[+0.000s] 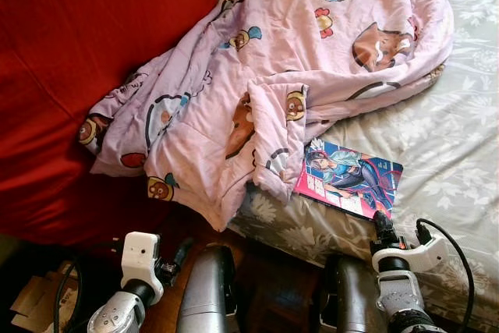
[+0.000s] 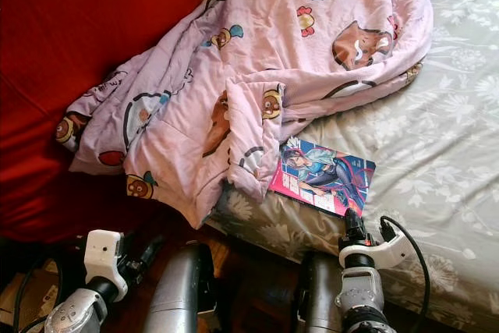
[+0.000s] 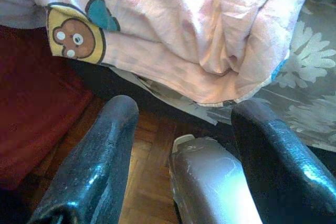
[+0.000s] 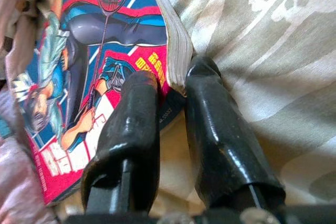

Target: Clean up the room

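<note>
A comic book (image 1: 348, 177) with a red and blue cover lies on the grey floral bed sheet (image 1: 444, 138), close to the bed's near edge. My right gripper (image 1: 382, 220) is at the book's near corner. In the right wrist view, the right gripper (image 4: 176, 74) is shut on that corner of the comic book (image 4: 105, 51), one finger over the cover and the other against the page edge. A crumpled pink cartoon blanket (image 1: 273, 60) covers the bed's left part and hangs over its edge. My left gripper (image 3: 186, 106) hangs open, low beside the bed, holding nothing.
A large red cloth (image 1: 78, 52) covers the area left of the bed. Dark wooden floor (image 1: 265, 286) lies below the bed edge, between my silver legs (image 1: 207, 286). Cardboard pieces (image 1: 31, 294) and a cable sit at the lower left.
</note>
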Robot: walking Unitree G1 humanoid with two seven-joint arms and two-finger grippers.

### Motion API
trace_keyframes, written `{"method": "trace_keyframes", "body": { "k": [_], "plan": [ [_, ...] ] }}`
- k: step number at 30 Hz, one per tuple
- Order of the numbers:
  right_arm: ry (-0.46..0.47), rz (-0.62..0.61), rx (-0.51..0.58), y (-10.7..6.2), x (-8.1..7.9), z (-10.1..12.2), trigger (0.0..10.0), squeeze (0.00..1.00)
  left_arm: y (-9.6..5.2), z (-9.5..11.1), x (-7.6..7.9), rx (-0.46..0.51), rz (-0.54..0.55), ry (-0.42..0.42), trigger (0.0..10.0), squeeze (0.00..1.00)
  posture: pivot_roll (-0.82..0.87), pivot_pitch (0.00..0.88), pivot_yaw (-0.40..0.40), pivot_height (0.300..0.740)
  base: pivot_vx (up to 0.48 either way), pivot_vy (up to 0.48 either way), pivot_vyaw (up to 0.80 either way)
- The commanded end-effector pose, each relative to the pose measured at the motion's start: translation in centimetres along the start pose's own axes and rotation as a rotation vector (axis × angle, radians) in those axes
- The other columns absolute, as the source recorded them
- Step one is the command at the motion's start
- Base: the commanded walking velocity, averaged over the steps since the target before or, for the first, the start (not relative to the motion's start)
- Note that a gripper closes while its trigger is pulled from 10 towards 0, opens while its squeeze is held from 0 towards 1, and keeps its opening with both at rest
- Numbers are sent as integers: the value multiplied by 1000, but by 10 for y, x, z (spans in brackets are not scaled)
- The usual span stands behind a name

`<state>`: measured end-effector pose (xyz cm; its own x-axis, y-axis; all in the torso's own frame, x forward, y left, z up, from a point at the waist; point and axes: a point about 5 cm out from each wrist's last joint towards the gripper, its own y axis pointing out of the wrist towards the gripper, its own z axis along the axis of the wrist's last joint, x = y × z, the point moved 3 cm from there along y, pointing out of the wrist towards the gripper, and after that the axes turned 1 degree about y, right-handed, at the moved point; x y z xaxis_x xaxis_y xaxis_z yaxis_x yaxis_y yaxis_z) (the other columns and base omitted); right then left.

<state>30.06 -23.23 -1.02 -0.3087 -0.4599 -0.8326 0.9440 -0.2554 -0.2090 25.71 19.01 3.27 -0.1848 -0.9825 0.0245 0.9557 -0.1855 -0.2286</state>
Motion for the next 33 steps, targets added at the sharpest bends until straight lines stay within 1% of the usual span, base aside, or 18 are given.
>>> {"method": "trace_keyframes", "body": {
  "k": [1,2,4,5,8,11,14,16,18,19,23,24,25,26,28,29,31,33],
  "plan": [
    [-10,-168,8,-21,37,-2,0,0,-6,-12,-6,-39,29,0,10000,0,220,271,111,590,0,0,0],
    [-1,-189,20,-25,44,-1,0,0,-4,-12,-6,-36,30,-2,10000,0,213,261,106,590,0,0,0],
    [-1,-198,24,-27,46,0,0,0,-2,-12,-6,-35,31,-3,10000,0,210,256,105,590,0,0,0],
    [-9,-212,30,-31,51,0,0,0,1,-11,-6,-31,32,-5,10000,0,200,244,99,590,0,0,0],
    [-21,-222,50,-36,56,3,0,0,6,-11,-5,-26,34,-8,10000,0,188,224,91,590,0,0,0],
    [-33,-226,76,-37,57,7,0,0,10,-10,-6,-21,37,-10,10000,0,177,207,86,590,0,0,0],
    [-62,-209,110,-35,53,15,0,0,14,-10,-6,-15,41,-13,10000,0,165,194,82,590,0,0,0],
    [-107,-166,130,-30,43,21,0,0,18,-10,-5,-12,44,-14,10000,0,143,166,72,590,0,0,0],
    [-173,-87,164,-23,25,31,0,0,23,-11,-4,-11,47,-20,10000,0,125,131,59,590,0,0,0],
    [-195,-61,173,-21,19,34,0,0,25,-11,-3,-10,48,-21,10000,0,125,131,59,590,0,0,0],
    [-314,110,186,-10,-23,40,0,0,34,-9,-1,0,62,-35,10000,0,93,76,40,590,0,0,0],
    [-372,166,184,-9,-37,40,0,0,36,-9,0,2,66,-39,10000,0,87,60,34,590,0,0,0],
    [-372,166,184,-9,-37,40,0,0,36,-9,0,2,66,-39,10000,0,87,60,34,590,0,0,0],
    [-410,201,183,-9,-46,40,0,0,38,-9,0,3,68,-42,10000,0,85,55,33,590,0,0,0],
    [-410,201,183,-9,-46,40,0,0,38,-9,0,3,68,-42,10000,0,85,55,33,590,0,0,0],
    [-472,248,190,-8,-59,42,0,0,40,-9,1,4,71,-46,10000,0,74,23,22,590,0,0,0],
    [-561,306,200,-6,-79,46,0,0,45,-9,0,5,87,-55,10000,0,66,0,12,590,0,0,0],
    [-595,327,205,-5,-88,49,0,0,47,-9,-1,5,97,-61,10000,0,64,0,11,590,0,0,0]
  ]
}}
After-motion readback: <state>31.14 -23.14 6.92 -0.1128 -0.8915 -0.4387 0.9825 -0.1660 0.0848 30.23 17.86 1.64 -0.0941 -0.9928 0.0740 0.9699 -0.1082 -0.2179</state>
